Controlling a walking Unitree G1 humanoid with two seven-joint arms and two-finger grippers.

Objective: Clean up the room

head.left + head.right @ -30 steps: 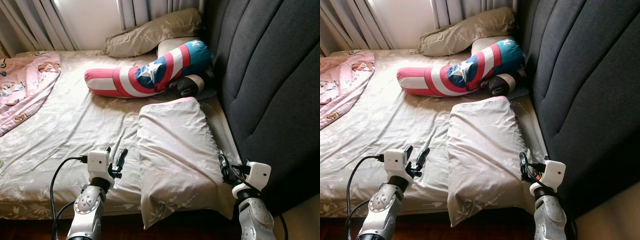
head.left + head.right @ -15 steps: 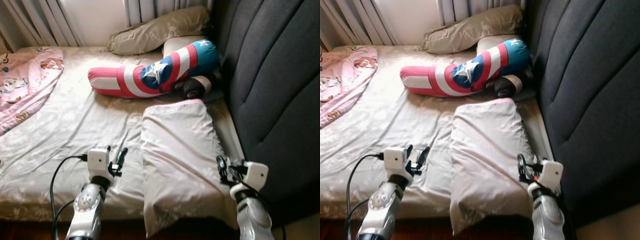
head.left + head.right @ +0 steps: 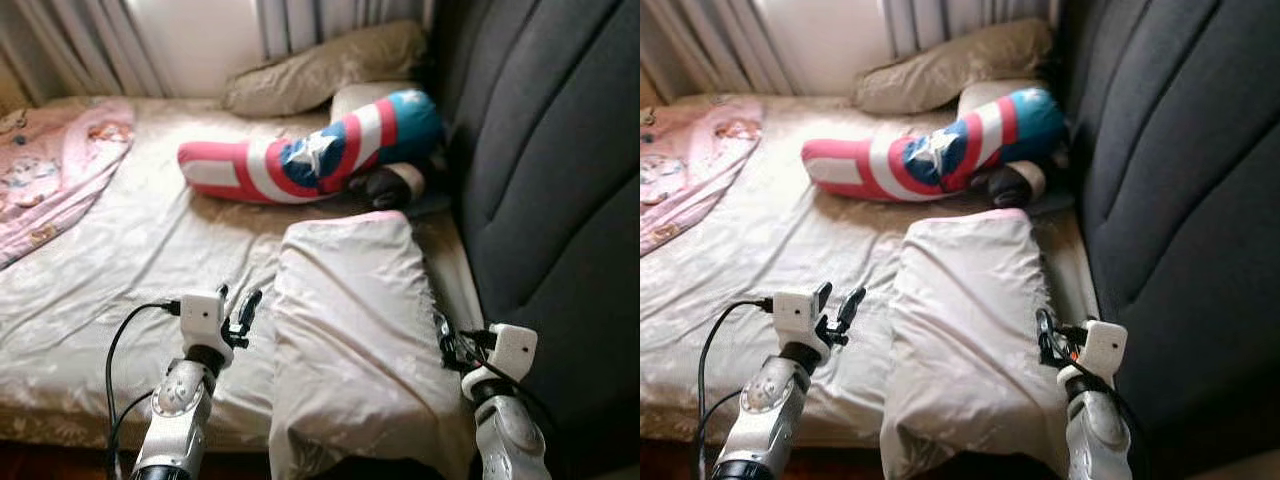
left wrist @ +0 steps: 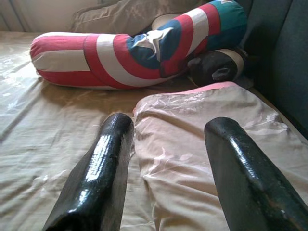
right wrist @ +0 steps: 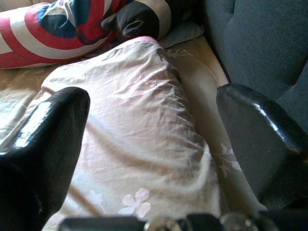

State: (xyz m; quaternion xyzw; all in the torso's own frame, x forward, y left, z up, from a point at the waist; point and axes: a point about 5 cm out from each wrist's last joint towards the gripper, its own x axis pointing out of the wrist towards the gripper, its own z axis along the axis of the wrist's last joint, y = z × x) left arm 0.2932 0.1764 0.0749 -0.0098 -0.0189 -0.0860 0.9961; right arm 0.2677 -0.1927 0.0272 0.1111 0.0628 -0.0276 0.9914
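- I see the pale floral pillow lying lengthwise along the bed's right side, its near end overhanging the front edge, its far end near the headboard.
- My left gripper hovers just beside the pillow's left edge, fingers parted, nothing between them.
- My right gripper sits at the pillow's right edge, fingers spread wide and empty.
- A red, white and blue bolster lies across the bed's far right corner, a tan pillow behind it.
- A pink blanket lies at the left edge.
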